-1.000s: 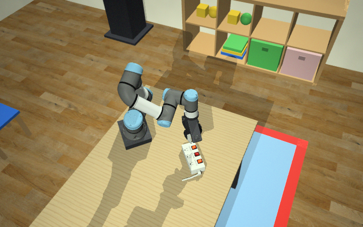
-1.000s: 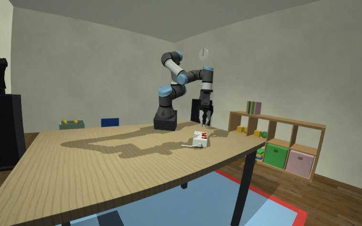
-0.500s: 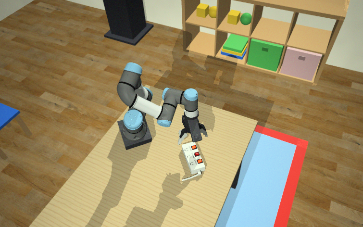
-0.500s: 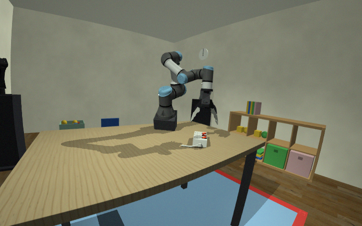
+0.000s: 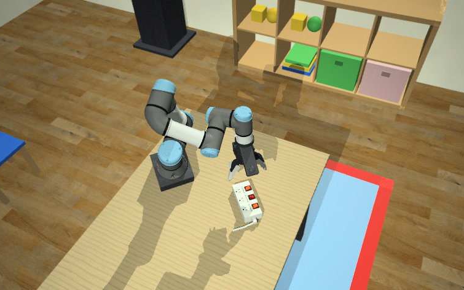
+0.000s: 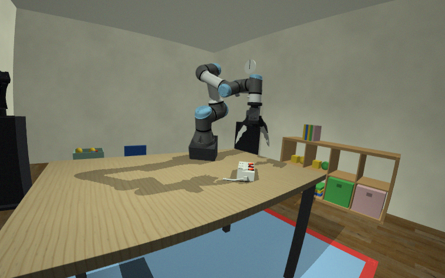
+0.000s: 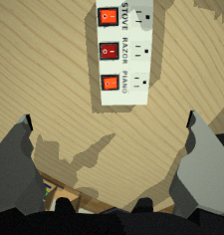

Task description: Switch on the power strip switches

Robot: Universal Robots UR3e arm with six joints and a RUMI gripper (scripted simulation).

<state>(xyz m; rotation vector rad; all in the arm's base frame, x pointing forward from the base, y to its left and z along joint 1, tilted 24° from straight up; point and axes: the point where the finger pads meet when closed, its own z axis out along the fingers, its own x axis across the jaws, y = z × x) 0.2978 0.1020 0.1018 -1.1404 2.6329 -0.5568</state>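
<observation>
A white power strip (image 5: 247, 201) lies face up on the wooden table, with its cable at the near end. In the wrist view it (image 7: 123, 52) shows three red rocker switches: STOVE (image 7: 108, 17) glows bright orange-red, RAZOR (image 7: 109, 51) is a darker red, PIANO (image 7: 110, 83) glows bright orange-red. My gripper (image 5: 246, 169) hangs above the table just behind the strip's PIANO end, clear of it. Its fingers are spread wide and empty, as the wrist view (image 7: 111, 124) and the exterior view (image 6: 252, 132) show.
The arm's base (image 5: 171, 172) stands on the table left of the strip. The table's right edge is near the strip, over a blue and red mat (image 5: 338, 230). A shelf (image 5: 334, 47) with boxes stands behind.
</observation>
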